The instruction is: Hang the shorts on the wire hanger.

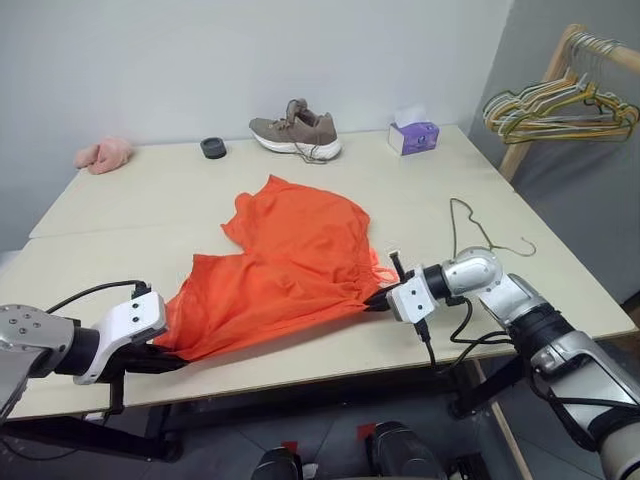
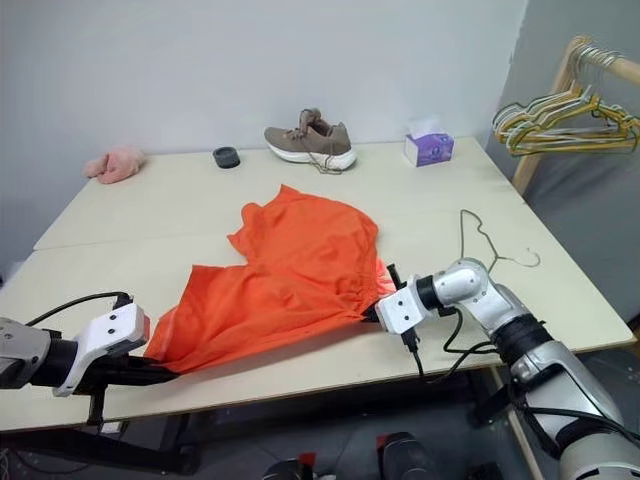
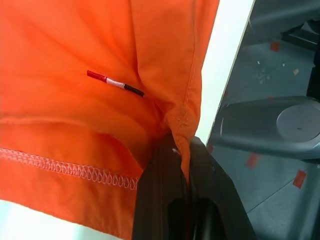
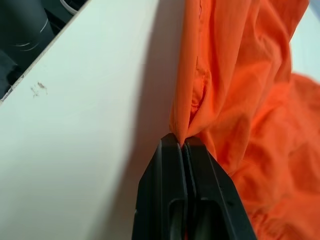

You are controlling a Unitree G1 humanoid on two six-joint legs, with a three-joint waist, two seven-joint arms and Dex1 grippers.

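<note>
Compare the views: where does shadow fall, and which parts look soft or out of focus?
Right wrist view: the shorts cast a dark band of shadow on the table; the right gripper fingers look soft. Left wrist view: the floor beyond the table edge is blurred, the stitching sharp. Left eye view: even light, faint shadow under the shoe.

The shorts [image 1: 290, 265] lie spread on the desk [image 1: 140, 200], their near side held up by both grippers. The wire hanger [image 1: 478, 232] lies on the desk just right of them. Along the far edge, left to right: a fluffy cloth [image 1: 103, 154], a small ring [image 1: 212, 148], a shoe [image 1: 296, 130], a tissue box [image 1: 413, 135]. A rack of hangers [image 1: 560, 105] stands beyond the far right corner.
</note>
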